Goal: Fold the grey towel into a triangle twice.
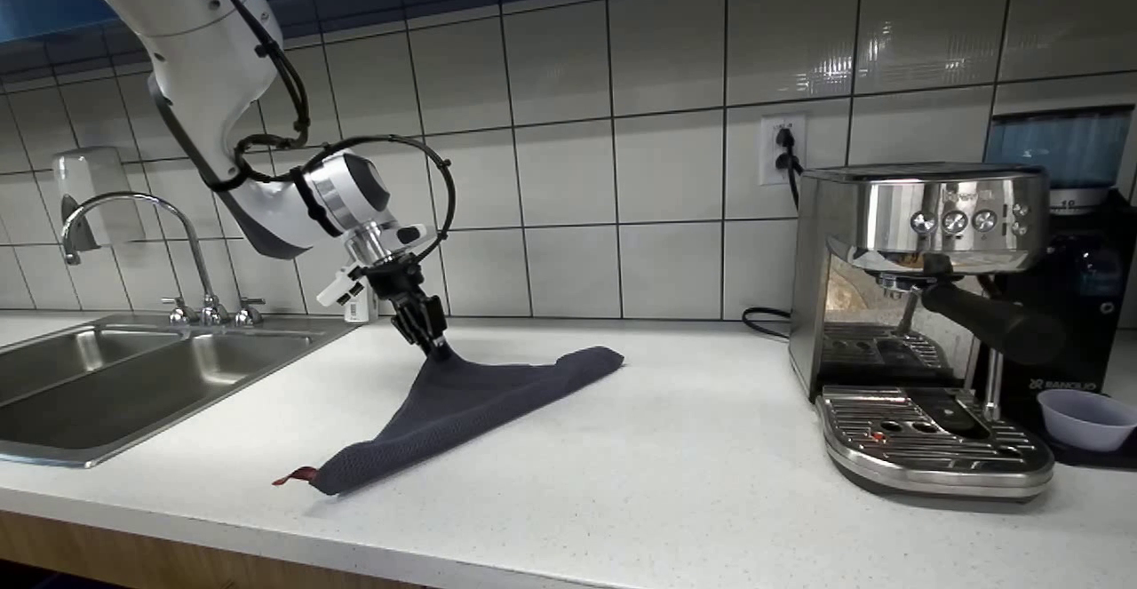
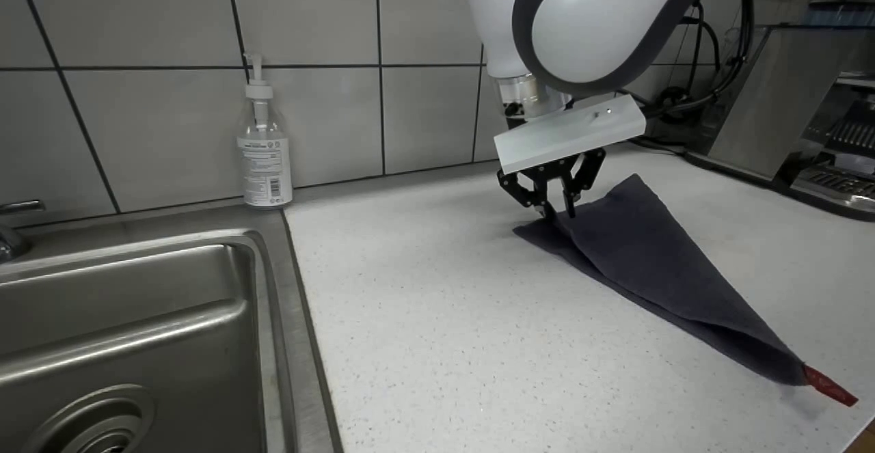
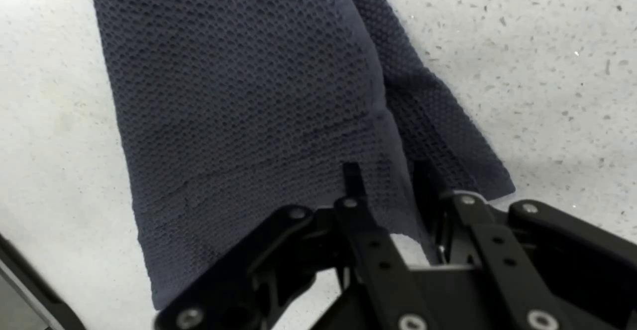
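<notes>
The dark grey towel [image 1: 471, 398] lies folded over on the white counter, roughly a triangle with its near side long and rolled-looking. Its reddish tag [image 2: 829, 385] sticks out at the corner close to the counter's front edge. My gripper [image 2: 558, 212] reaches down to the towel's far corner, its fingers parted with an upper layer's edge between them. In the wrist view the gripper [image 3: 388, 170] shows a gap between its fingertips, and the towel [image 3: 239, 96] passes beneath. A lower flap shows beyond the right finger [image 3: 429, 185]. Contact between fingers and cloth can be made out.
A steel sink [image 2: 273, 344] is set into the counter on one side, with a soap bottle [image 2: 265, 159] at its corner. An espresso machine [image 1: 924, 207] stands on the opposite side. The tiled wall [image 1: 568, 171] runs behind the towel and arm.
</notes>
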### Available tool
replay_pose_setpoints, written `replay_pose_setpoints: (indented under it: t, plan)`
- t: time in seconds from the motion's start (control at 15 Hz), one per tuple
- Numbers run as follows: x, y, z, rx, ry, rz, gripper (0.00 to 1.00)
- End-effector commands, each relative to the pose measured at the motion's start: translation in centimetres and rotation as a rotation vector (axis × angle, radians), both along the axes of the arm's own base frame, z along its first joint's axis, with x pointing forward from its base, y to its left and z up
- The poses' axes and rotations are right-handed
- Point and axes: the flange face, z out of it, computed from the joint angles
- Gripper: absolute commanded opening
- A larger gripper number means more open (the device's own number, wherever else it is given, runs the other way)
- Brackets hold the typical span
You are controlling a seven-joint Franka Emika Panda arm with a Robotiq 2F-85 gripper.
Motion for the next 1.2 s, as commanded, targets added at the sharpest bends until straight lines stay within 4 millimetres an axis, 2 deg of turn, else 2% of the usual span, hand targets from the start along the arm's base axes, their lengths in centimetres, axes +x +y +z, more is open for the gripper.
replay_pose_setpoints:
  t: [0.0, 0.2, 0.33, 0.8, 1.13]
  plan:
    - [0.4, -0.1, 0.9, 0.002, -0.002, -0.030, 0.64]
    - [0.2, -0.5, 1.5, 0.020, -0.001, -0.031, 0.88]
    - [0.1, -0.9, 1.9, 0.028, -0.011, -0.038, 0.99]
    - [-0.2, -2.1, 3.9, 0.054, -0.038, -0.064, 1.00]
    - [-0.8, -3.4, 4.2, 0.113, -0.012, -0.081, 1.00]
